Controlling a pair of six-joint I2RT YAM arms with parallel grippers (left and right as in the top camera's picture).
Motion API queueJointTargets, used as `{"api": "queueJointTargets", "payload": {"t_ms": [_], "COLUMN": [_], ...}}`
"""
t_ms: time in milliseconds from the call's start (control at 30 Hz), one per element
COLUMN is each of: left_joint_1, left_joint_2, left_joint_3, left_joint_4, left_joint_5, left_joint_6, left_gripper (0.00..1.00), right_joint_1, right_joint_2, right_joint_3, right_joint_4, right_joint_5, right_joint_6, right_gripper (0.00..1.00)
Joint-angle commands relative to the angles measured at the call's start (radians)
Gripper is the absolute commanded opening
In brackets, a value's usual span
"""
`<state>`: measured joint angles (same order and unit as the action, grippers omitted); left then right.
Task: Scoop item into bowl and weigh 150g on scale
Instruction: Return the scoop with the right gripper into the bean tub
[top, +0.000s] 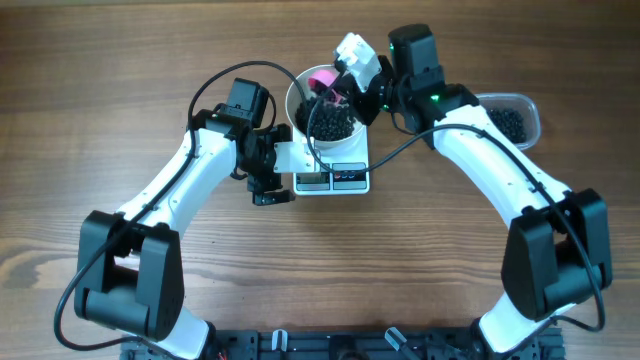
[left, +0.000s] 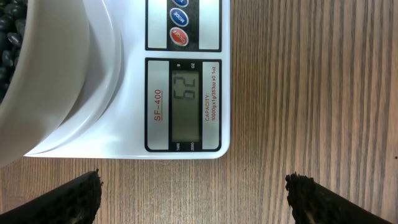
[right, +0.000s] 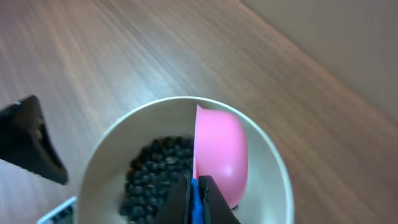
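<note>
The white bowl (top: 300, 100) stands on the white scale (top: 345, 178) and holds a heap of black beans (top: 333, 122). My right gripper (right: 194, 186) is shut on the blue handle (right: 195, 208) of a pink scoop (right: 221, 149). The scoop is tipped on its side inside the bowl (right: 273, 162), next to the beans (right: 155, 177). My left gripper (left: 193, 190) stands open over bare table, just off the scale's display (left: 185, 102), with nothing between its fingers (left: 81, 196). The display is lit with digits. The bowl's wall (left: 56, 81) fills the upper left of the left wrist view.
A clear plastic tub (top: 512, 120) with more black beans sits at the right, behind my right arm. The left gripper (top: 268, 182) is close to the scale's left side. Wooden table surrounds everything.
</note>
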<state>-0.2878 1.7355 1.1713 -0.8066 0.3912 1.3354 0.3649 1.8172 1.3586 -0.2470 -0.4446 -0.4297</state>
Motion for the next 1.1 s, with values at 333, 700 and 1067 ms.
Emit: {"api": "queueJointTargets", "payload": {"t_ms": [333, 700, 1067], "left_joint_1": [0.003, 0.003, 0.003], "left_joint_2": [0.01, 0.01, 0.01], "left_joint_3": [-0.009, -0.009, -0.009], "left_joint_4": [0.0, 0.0, 0.0], "left_joint_5": [0.02, 0.02, 0.02], "left_joint_6": [0.019, 0.019, 0.019], "left_gripper": [1.0, 1.0, 1.0], "right_joint_1": [-0.002, -0.05, -0.484], "right_joint_2": [-0.171, -0.172, -0.183], "right_joint_3": [0.011, 0.012, 0.012], "right_joint_4": [-0.172, -0.124, -0.376], "right_joint_5": [0.048, -0.059, -0.155], "right_joint_6": [-0.361, 0.117, 0.419], "right_gripper": [0.04, 0.04, 0.04]}}
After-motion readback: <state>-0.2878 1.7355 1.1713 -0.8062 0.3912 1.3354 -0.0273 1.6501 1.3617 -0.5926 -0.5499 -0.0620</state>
